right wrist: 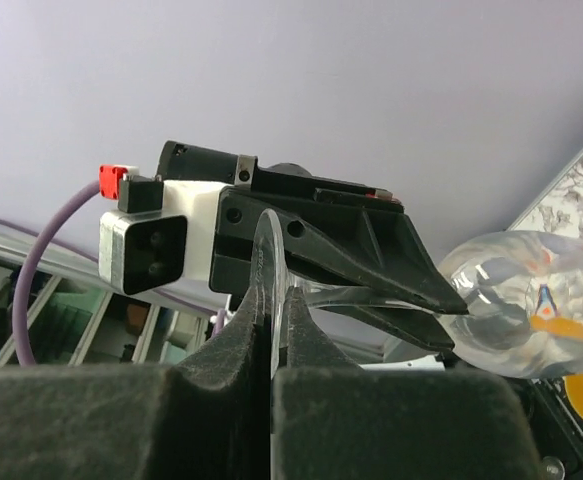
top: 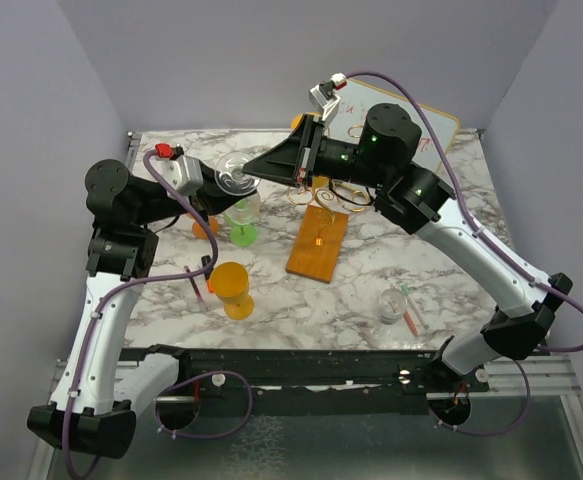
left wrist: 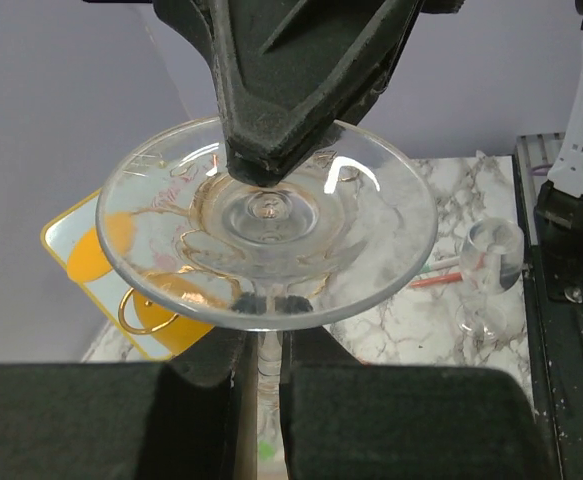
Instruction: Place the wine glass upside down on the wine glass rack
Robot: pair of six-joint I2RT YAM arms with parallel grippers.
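The wine glass [top: 236, 175] hangs in the air to the left of the rack [top: 318, 245], off the worktop [top: 441, 270] and clear of the rack's gold wire arms. It is inverted. The round foot is uppermost and faces the top camera, the stem runs down from it, and the bowl is at the low end towards the marble. Its long axis is close to vertical, leaning a little. The right wrist view shows the foot edge-on with the bowl beyond it on the worktop side.

Both arms have hold of it. The left end effector [left wrist: 268, 365] comes in from the side away from the rack and is pressed together on the stem just under the foot. The right end effector [top: 253, 172] reaches across above the rack's wires and pinches the rim of the foot on the side nearest the rack, one finger over the disc and one under it.

The rack stands upright on its wooden base near the middle of the worktop. A whiteboard [top: 426, 125] leans behind the rack. An orange glass [top: 233, 285] stands nearer the arm bases, left of the rack, and a small clear glass [top: 393, 303] stands to its right.
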